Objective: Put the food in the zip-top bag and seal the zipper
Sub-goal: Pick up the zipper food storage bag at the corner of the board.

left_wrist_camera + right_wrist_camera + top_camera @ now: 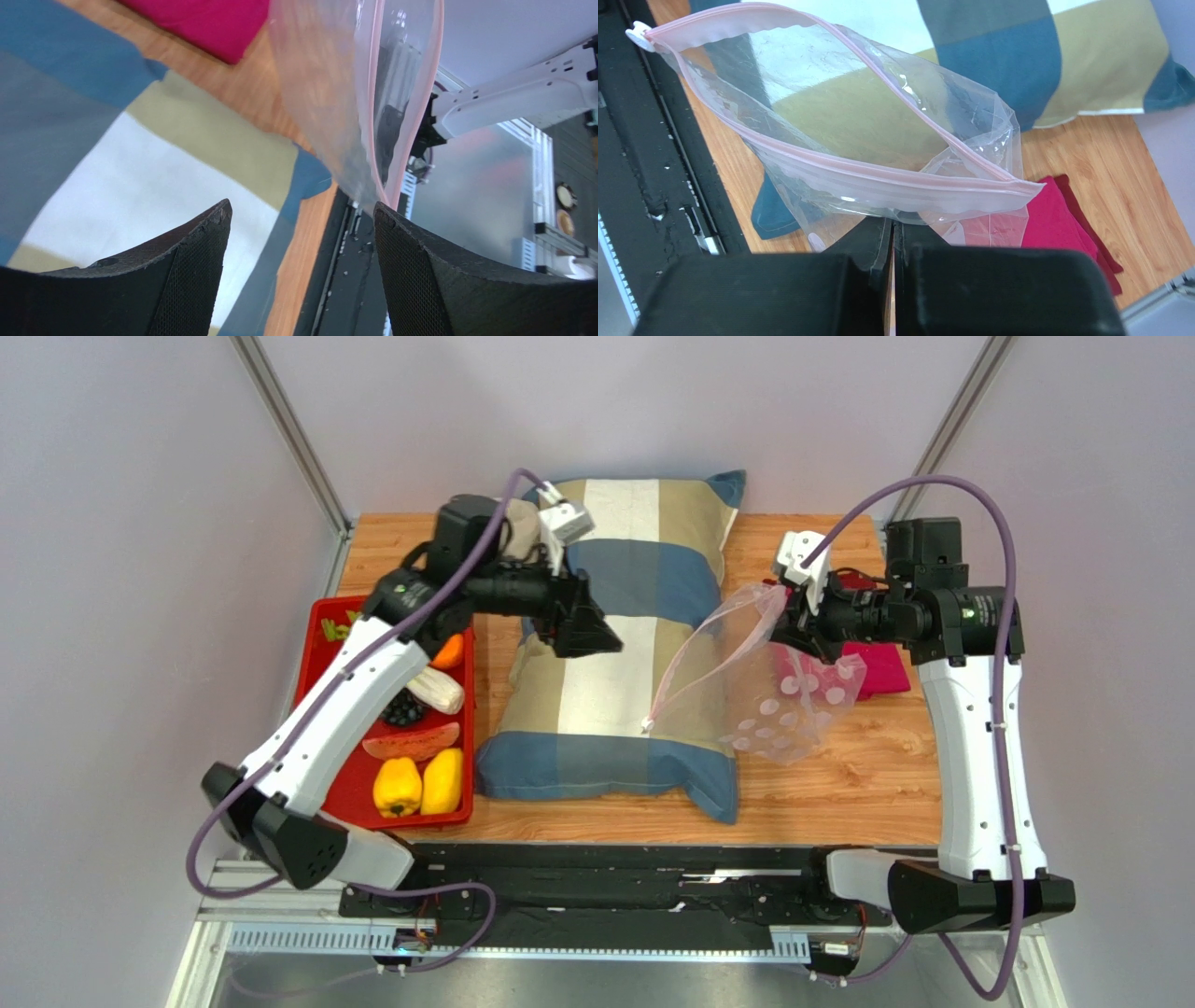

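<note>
Bag-opening step: right gripper (pixel 892 234) clamps the zip-top bag (pixel 878 126); left gripper (pixel 302 210), spread and empty, should next grasp the zipper (pixel 829 164) lip.

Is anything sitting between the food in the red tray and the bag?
The striped pillow lies between the red tray and the zip-top bag; the left arm also reaches over the tray. The bag's mouth gapes open.

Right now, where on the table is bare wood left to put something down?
The table is bare front right, between the pillow, the zip-top bag and its near edge. The red tray is crowded with food.
</note>
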`<state>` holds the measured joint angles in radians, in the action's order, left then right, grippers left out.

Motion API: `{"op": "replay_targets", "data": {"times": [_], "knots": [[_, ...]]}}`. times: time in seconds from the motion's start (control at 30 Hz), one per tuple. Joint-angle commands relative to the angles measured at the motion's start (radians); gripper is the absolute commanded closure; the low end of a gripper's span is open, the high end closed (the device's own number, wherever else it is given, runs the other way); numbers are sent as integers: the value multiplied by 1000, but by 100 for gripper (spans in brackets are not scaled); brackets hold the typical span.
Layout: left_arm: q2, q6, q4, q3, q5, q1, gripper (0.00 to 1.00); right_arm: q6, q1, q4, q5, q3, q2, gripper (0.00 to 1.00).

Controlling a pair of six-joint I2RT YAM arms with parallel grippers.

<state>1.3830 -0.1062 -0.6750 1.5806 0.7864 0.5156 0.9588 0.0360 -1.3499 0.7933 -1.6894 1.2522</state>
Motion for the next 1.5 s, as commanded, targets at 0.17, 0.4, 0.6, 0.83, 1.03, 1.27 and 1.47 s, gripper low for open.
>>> {"op": "replay_targets", "data": {"times": [0.17,0.4,0.6,0.83,1.03,1.27,1.47], "knots": [[168,-142,173,137,-15,175,22,-25,87,-126,44,83,-39,100],[240,-171,195,165,-38,227,27,-31,110,-118,55,109,-27,100],[280,-174,175,180,-56,267,34,-55,116,-104,61,99,-14,100],[301,-211,143,188,-90,265,99,-219,117,-26,31,88,13,90],[241,-389,198,134,-315,232,100,-512,96,1,-40,20,67,30],[261,-507,146,234,-567,257,100,-855,-86,116,-40,23,23,19],[372,-564,130,393,-700,319,100,-1083,-188,227,14,-10,-26,18]]}}
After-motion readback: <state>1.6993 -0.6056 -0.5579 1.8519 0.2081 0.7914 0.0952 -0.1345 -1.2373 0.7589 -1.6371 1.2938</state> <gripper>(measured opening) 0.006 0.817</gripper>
